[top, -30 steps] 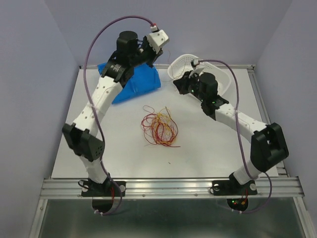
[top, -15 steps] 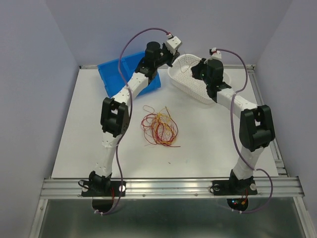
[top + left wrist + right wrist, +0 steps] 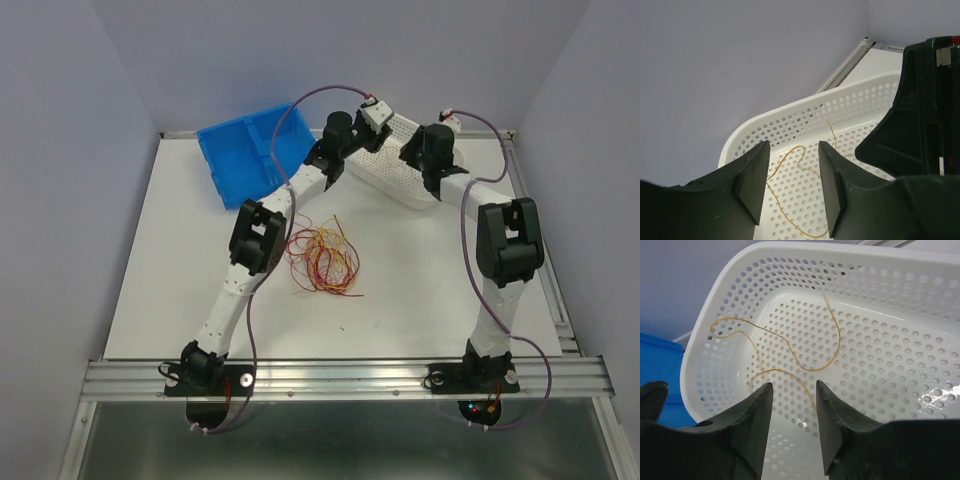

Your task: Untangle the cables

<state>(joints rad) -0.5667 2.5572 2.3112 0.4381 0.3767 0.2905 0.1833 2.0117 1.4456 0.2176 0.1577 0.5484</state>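
Hovering over the white basket (image 3: 890, 285) at the far edge of the table (image 3: 180, 260) with left gripper (image 3: 791, 165) and right gripper (image 3: 792, 405), each spread apart, holding nothing. Inside the basket, one loose yellow-orange strand (image 3: 807, 368). Mid-table, well apart from both, the tangled red and yellow cables (image 3: 322, 258).

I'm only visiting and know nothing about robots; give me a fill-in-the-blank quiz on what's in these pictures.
The lone wire in the white basket is coloured ____. The bin at the far left is ____. The tangle of cables lies on the ____, outside both containers. The left gripper and right gripper both have their jaws ____.
Missing words: yellow; blue; table; open.
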